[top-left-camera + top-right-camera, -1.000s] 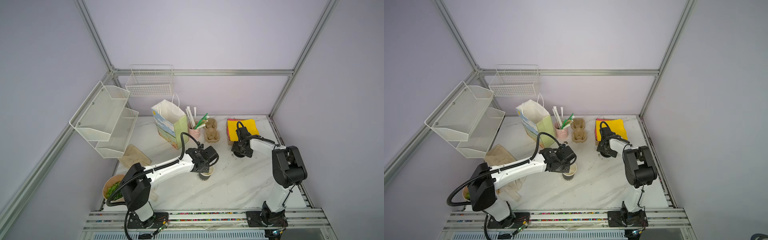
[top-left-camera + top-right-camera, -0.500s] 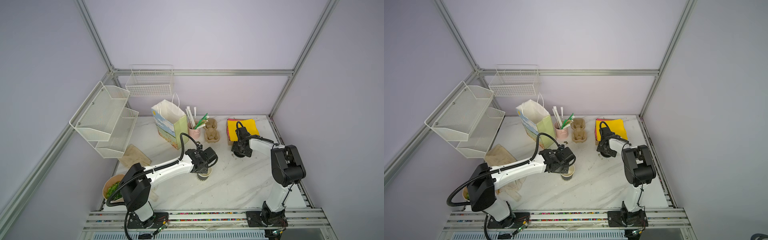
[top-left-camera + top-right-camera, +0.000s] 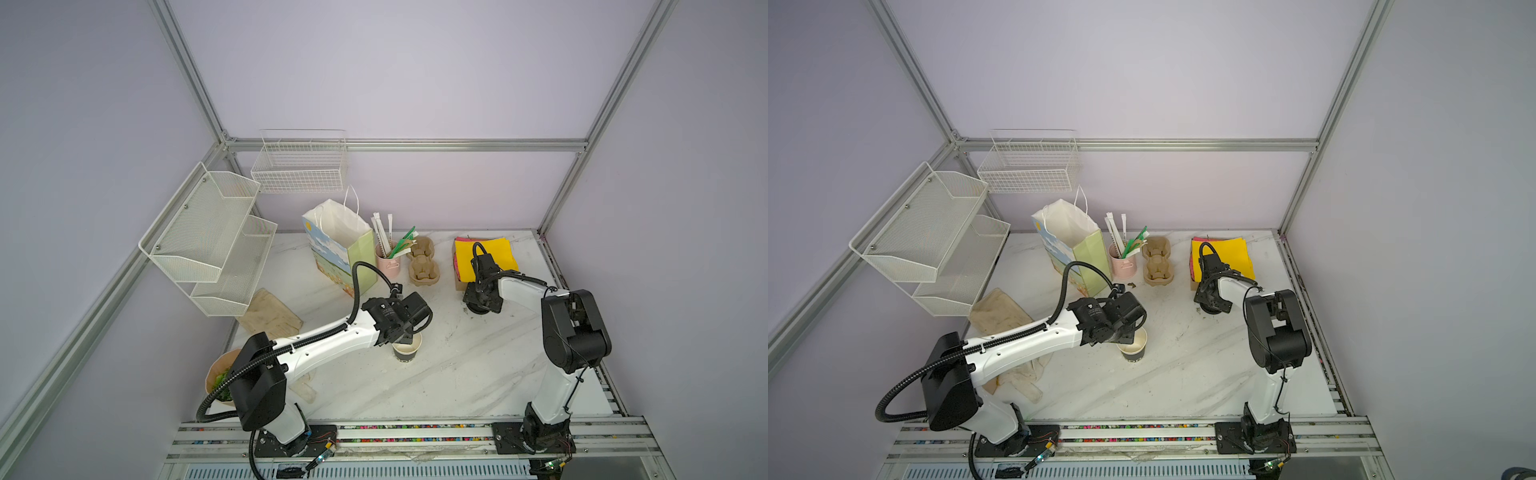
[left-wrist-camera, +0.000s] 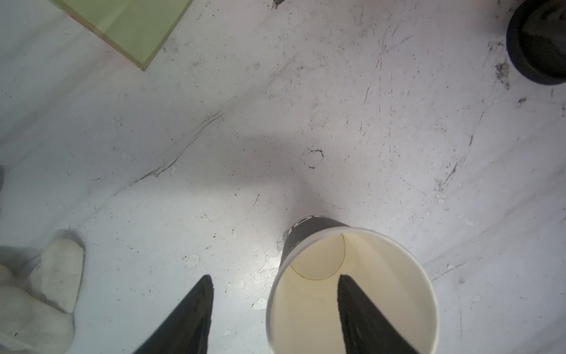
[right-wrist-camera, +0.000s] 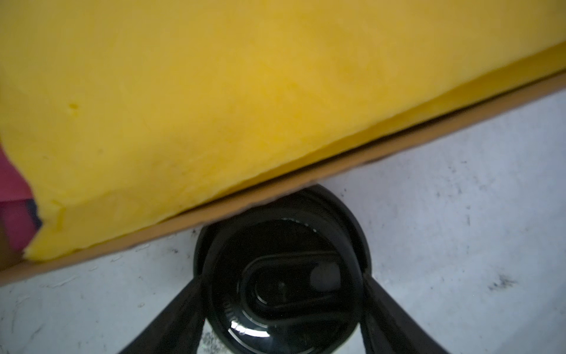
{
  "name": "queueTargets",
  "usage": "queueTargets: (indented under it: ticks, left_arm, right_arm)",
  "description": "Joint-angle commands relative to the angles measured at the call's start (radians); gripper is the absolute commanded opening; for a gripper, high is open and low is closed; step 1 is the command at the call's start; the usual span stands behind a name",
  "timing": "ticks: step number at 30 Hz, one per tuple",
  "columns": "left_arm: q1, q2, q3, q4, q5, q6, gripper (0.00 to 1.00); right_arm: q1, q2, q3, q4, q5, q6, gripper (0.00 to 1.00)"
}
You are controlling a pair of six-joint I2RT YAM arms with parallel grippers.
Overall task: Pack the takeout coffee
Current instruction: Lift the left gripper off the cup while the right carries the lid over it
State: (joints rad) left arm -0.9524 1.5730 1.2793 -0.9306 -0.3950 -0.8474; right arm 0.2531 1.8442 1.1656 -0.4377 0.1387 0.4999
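The takeout coffee cup (image 3: 407,354) (image 3: 1133,352), black outside and white inside, stands upright with no lid on the marble table's middle. My left gripper (image 4: 274,277) is open above it. One finger (image 4: 352,306) hangs inside the cup (image 4: 309,234) and the other finger (image 4: 199,306) outside, so they straddle the rim without pinching it. The black sip lid (image 5: 275,233) lies flat on the table against the cardboard tray's edge. My right gripper (image 5: 281,277) (image 3: 482,306) points down over it, and its fingers are closing in on both sides of the lid.
Along the back stand a paper gift bag (image 3: 340,245), a pink cup of straws (image 3: 388,262), a pulp cup carrier (image 3: 422,266) and yellow napkins in a cardboard tray (image 3: 488,253). A cloth (image 3: 272,316) and a bowl of greens (image 3: 220,378) lie at the left, under wire shelves (image 3: 208,237).
My left gripper has let go of the cup's rim and spread open while the cup stays standing. The right gripper's fingers have drawn in around the lid.
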Motion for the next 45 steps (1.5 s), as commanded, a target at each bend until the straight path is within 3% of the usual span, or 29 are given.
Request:
queueTargets:
  ticks: [1,10,15,21,25,32,45]
  left_arm:
    - [-0.001,-0.050,0.046,-0.027,-0.096,0.013,0.73]
    - [0.059,-0.140,0.085,-0.022,-0.196,0.092,0.88]
    - [0.161,-0.238,0.046,0.056,-0.125,0.178,1.00]
    - [0.318,-0.340,-0.023,0.161,0.001,0.263,1.00]
    - [0.409,-0.363,-0.059,0.190,0.075,0.278,1.00]
    - [0.486,-0.366,-0.116,0.234,0.130,0.303,1.00]
    - [0.532,-0.371,-0.178,0.274,0.170,0.321,1.00]
  right_arm:
    - [0.001,-0.051,-0.038,-0.016,-0.013,-0.012,0.76]
    - [0.148,-0.217,-0.067,-0.100,0.029,-0.018,0.74]
    - [0.245,-0.338,-0.060,-0.156,0.038,-0.005,0.74]
    - [0.392,-0.465,-0.024,-0.205,-0.009,0.010,0.72]
    - [0.533,-0.465,0.024,-0.237,-0.009,0.037,0.72]
    - [0.758,-0.384,0.092,-0.260,0.022,0.064,0.72]
    - [0.845,-0.237,0.170,-0.332,0.059,0.083,0.71]
